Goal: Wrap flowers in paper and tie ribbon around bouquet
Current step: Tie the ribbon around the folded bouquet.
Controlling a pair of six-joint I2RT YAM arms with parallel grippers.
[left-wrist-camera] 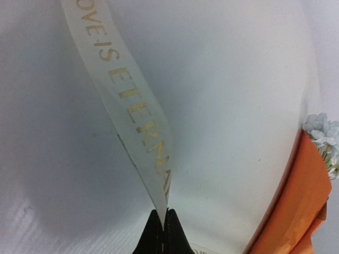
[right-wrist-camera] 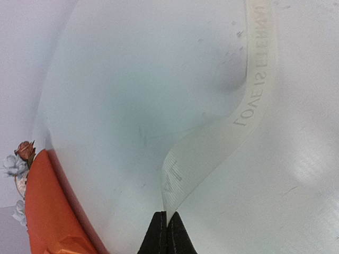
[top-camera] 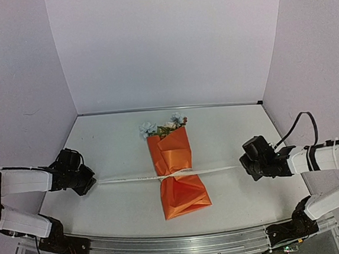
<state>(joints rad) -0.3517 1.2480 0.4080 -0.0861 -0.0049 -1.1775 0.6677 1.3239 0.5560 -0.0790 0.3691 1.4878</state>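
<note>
— bouquet point(top-camera: 176, 171) lies mid-table point(top-camera: 100, 145) from above, ribbon point(top-camera: 126, 179) stretched across its waist. an uneven pull could drag it sideways or loosen the wrap.
— left wrist: left gripper point(left-wrist-camera: 164, 222) pressed together, pinching one ribbon end; a slip frees it.
— right wrist: right gripper point(right-wrist-camera: 167, 225) likewise pinches the other end.

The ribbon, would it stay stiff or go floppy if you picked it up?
Probably floppy: the ribbon curls and twists just past the right gripper. Probably light too: it looks thin and flat. Across the bouquet it looks straight only from pulling.
</note>
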